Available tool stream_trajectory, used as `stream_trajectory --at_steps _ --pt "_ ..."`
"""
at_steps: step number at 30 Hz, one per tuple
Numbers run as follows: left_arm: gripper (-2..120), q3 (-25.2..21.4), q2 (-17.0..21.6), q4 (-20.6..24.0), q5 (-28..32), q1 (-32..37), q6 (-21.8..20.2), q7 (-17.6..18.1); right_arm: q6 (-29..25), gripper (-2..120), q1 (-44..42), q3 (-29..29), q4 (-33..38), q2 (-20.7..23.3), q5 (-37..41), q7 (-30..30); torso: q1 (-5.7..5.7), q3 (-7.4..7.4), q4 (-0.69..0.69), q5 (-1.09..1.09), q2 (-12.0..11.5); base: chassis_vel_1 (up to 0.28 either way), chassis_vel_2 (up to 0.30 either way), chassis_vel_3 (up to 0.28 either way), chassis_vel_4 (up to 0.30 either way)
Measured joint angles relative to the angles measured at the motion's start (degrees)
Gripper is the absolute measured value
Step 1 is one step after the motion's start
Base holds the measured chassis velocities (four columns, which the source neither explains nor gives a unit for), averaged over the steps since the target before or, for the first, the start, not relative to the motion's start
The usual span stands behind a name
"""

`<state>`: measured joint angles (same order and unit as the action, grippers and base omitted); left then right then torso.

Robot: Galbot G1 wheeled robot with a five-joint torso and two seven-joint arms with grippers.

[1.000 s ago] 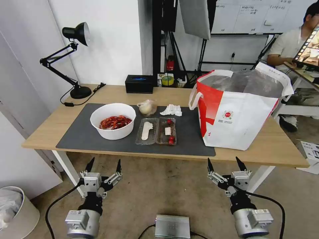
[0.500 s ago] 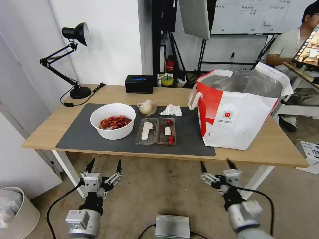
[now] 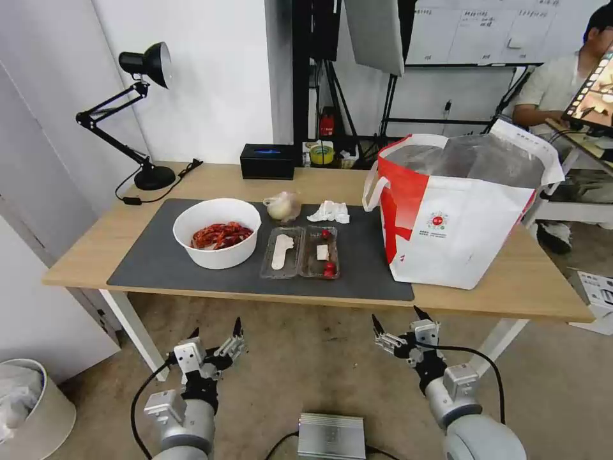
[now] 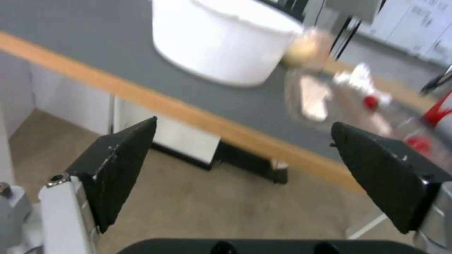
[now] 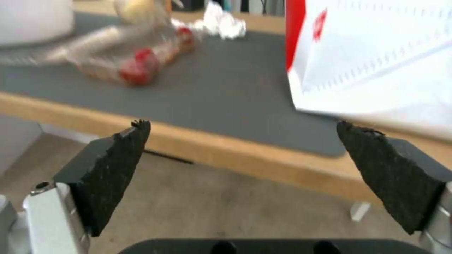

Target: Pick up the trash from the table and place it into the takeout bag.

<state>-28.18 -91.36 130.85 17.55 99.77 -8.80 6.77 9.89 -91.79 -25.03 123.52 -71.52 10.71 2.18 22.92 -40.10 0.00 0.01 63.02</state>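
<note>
On the table [image 3: 191, 182], a dark mat carries the trash: a white bowl [image 3: 217, 232] of red shells, a clear hinged tray [image 3: 301, 252], a crumpled tissue [image 3: 329, 211] and a small clear bag [image 3: 282, 206] with a beige lump. The takeout bag [image 3: 456, 211] stands open at the table's right. My left gripper [image 3: 216, 330] hangs open below the table's front edge, in front of the bowl [image 4: 221, 40]. My right gripper [image 3: 396, 319] is open too, below the edge between the tray [image 5: 127, 49] and the takeout bag [image 5: 376, 56].
A black desk lamp [image 3: 137, 108] stands at the back left, and a black box [image 3: 267, 161] and a tape roll [image 3: 322, 154] at the back middle. A white bin [image 3: 29, 409] sits on the floor at the left. A person sits at the far right.
Both arms have swung inward and slightly down toward the table's front edge, the right first, then the left. Both grippers stay open. Nothing on the table has moved.
</note>
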Motion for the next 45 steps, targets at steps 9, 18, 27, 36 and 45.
stream_trajectory --at_steps 9,18,27,36,45 --pt "100 0.9 1.3 -1.2 9.9 -1.5 -3.1 0.5 0.1 100 1.6 0.1 1.2 1.2 2.0 -0.7 0.00 0.00 0.00 -0.01 0.0 0.000 0.000 0.000 0.000" --pt "100 -0.5 2.4 0.3 36.3 -5.1 -8.9 4.2 0.2 100 3.9 2.3 -0.2 3.0 3.2 -0.9 0.00 0.00 0.00 0.00 0.0 0.000 0.000 0.000 0.000" --pt "100 -0.2 3.9 0.5 55.5 -11.3 -12.8 9.6 0.2 100 3.9 2.3 -0.2 3.2 3.3 -1.0 -0.01 -0.01 0.00 0.00 0.0 0.000 0.000 0.000 0.000" --pt "100 2.1 4.5 -3.2 57.5 -16.9 -13.3 11.0 0.2 100 3.7 1.8 0.0 3.6 3.2 -1.0 0.00 -0.01 0.00 -0.01 0.0 0.000 0.000 0.000 0.000" --pt "100 4.6 3.7 -6.8 56.8 -19.7 -13.5 12.6 0.3 100 3.3 1.4 0.1 3.2 2.9 -1.1 0.00 -0.01 0.00 0.00 0.0 0.000 0.000 0.000 0.000"
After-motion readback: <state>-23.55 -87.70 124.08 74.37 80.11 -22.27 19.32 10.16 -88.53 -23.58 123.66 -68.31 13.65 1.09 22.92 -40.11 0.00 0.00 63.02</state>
